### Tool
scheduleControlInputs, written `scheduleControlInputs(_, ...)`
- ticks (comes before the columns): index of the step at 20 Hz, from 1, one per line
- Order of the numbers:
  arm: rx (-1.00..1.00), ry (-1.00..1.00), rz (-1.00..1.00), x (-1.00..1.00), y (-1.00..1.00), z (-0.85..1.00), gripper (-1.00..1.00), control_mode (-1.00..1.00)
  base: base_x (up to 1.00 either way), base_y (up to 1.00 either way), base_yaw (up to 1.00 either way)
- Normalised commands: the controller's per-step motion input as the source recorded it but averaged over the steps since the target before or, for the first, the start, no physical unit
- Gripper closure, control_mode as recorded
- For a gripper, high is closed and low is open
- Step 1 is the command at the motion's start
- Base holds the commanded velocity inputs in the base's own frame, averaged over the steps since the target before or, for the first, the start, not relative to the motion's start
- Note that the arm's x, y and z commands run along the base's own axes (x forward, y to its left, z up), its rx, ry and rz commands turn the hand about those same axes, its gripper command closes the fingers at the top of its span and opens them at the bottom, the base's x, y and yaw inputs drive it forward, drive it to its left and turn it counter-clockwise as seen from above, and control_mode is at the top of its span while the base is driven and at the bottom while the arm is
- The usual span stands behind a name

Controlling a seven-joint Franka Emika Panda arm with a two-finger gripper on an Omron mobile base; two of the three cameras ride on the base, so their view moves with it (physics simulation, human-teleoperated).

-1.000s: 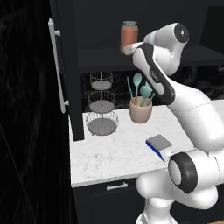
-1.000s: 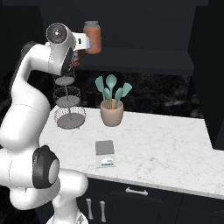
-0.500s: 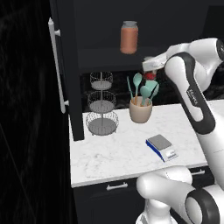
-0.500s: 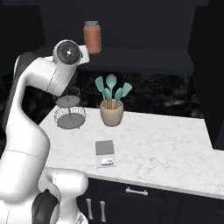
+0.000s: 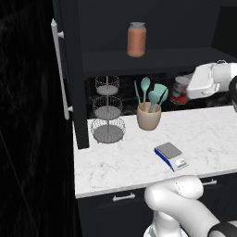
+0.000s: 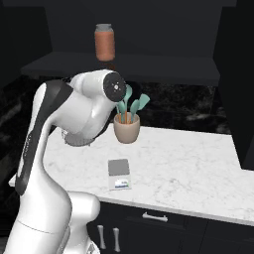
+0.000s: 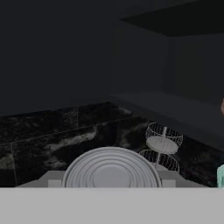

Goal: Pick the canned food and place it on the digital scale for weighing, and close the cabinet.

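Observation:
The canned food [image 5: 177, 94], a short red can with a silver top, hangs over the back of the counter, right of the utensil pot. My gripper [image 5: 184, 88] is shut on it from the right. In the hand view the can's ribbed silver top [image 7: 111, 169] sits between the fingers of my gripper [image 7: 111, 183]. The digital scale [image 5: 171, 156] [image 6: 119, 173] lies near the counter's front edge, below and left of the can. The black cabinet stands open, its door [image 5: 69, 92] swung out at the left with a silver bar handle [image 5: 58, 69] and a dark shelf [image 5: 157, 58].
An orange-pink jar [image 5: 136, 39] [image 6: 104, 41] stands on the cabinet shelf. A three-tier wire basket [image 5: 107, 111] [image 7: 162, 146] and a beige pot of teal utensils [image 5: 149, 111] [image 6: 127, 124] stand at the back of the white marble counter [image 5: 120, 162]. My arm blocks the counter's left part in the right base view.
The arm has swung right and down from the cabinet shelf, carrying the red can away from the jar and out past the utensil pot. The scale and jar have stayed put.

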Motion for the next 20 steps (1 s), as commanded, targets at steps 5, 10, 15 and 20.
scheduleControlInputs(5, 0.00, 0.02, 0.23, -0.29, -0.43, -0.36, 1.00, -1.00, 0.00, 0.00, 0.00)
scheduleControlInputs(10, 0.00, 0.01, 0.19, 0.01, -0.32, -0.51, 1.00, -1.00, 0.00, 0.00, 0.00)
scheduleControlInputs(15, 0.00, 0.00, 0.19, 0.03, -0.24, -0.64, 1.00, -1.00, 0.00, 0.00, 0.00)
scheduleControlInputs(20, 0.00, 0.02, 0.15, 0.04, -0.24, -0.70, 1.00, -1.00, 0.00, 0.00, 0.00)
